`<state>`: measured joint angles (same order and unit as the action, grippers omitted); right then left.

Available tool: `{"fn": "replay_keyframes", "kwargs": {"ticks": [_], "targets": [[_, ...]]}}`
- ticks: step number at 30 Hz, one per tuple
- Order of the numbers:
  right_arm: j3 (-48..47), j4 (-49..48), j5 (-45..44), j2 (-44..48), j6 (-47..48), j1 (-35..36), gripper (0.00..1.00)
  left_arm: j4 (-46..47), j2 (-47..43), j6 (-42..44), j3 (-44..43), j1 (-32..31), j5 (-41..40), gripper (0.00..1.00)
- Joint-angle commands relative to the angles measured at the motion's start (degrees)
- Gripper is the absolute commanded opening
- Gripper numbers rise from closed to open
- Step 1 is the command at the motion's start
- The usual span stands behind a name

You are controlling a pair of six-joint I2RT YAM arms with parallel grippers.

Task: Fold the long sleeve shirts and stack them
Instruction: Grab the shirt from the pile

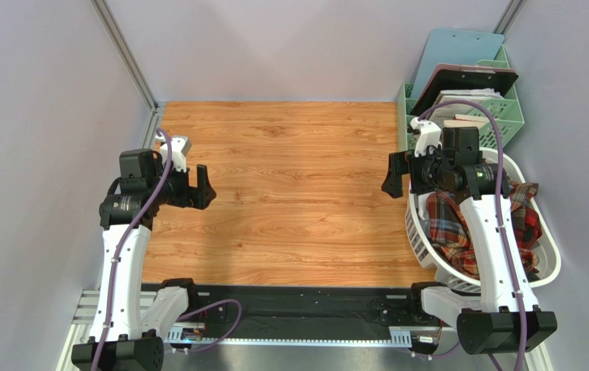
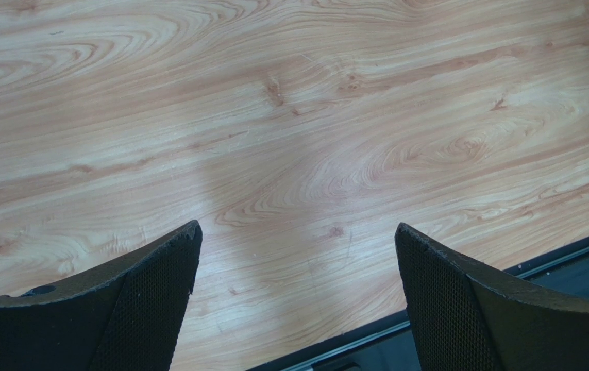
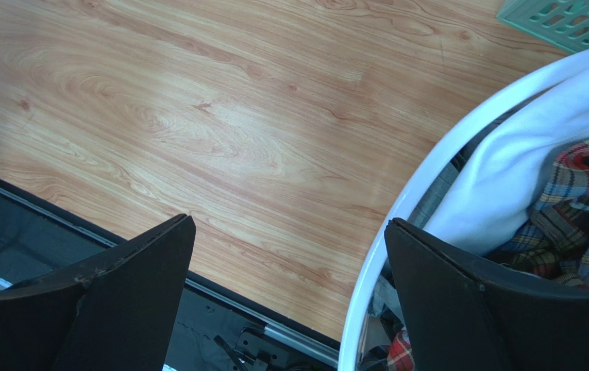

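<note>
Shirts (image 1: pixel 451 229) bunched in basket (image 1: pixel 554 259), just right of right gripper (image 1: pixel 395 175). It hovers at the rim, fingers spread, empty, likely staged for first pick. Left gripper (image 1: pixel 203 185) is over table (image 1: pixel 297 154), spread, empty, well apart from shirts.

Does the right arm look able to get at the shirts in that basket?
Probably yes. The right gripper hangs open just beside the basket, and the shirts lie heaped inside it, uncovered, directly beneath that arm. Nothing seems to block the way.
</note>
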<state>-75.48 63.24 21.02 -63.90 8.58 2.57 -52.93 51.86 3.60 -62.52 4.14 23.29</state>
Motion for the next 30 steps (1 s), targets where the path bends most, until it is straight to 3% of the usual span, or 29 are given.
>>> {"fn": "replay_keyframes", "kwargs": {"ticks": [1,6,16,20,23,30], "targets": [[-4.7,0.8,-4.3,0.3,2.3,0.2,1.0,-1.2,1.3,2.1,-2.1,-0.2,0.5,0.99],[-9.1,6.7,-8.0,3.1,11.0,-1.8,1.0,-2.5,2.8,3.4,-3.8,-0.2,2.1,0.99],[-9.8,21.1,-16.1,9.4,25.6,-17.8,1.0,-3.1,3.3,4.3,-4.4,-0.2,7.7,0.99],[-6.4,20.9,-26.6,9.6,28.6,-22.2,1.0,-3.2,3.3,4.2,-4.5,-0.1,8.5,0.99],[-3.8,18.1,-29.4,8.4,30.7,-25.7,1.0,-3.7,3.3,4.8,-4.3,-0.2,9.3,0.99],[7.2,12.4,-26.7,4.4,36.7,-32.7,1.0,-4.5,4.5,5.9,-4.6,-0.2,11.1,0.99]]}}
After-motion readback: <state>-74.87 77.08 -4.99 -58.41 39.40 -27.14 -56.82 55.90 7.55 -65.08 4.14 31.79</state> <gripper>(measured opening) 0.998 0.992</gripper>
